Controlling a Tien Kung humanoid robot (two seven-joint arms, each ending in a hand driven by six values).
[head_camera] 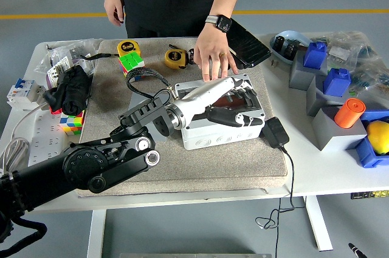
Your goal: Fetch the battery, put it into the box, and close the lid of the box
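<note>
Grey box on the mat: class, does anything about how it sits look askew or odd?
Yes. The grey box lies skewed on the mat. The robot's left hand rests across its open top, while a person's hand presses the far edge.

white table [316, 170], beige mat [200, 164], grey blocks [331, 127]

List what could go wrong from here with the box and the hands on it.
1. The person's hand rests on the far edge of the box while the left hand lies across its top; the two could collide or pinch.
2. The box sits skewed on the mat; pushing may slide it further.
3. The black adapter touches the box's right end and could get shoved.
</note>
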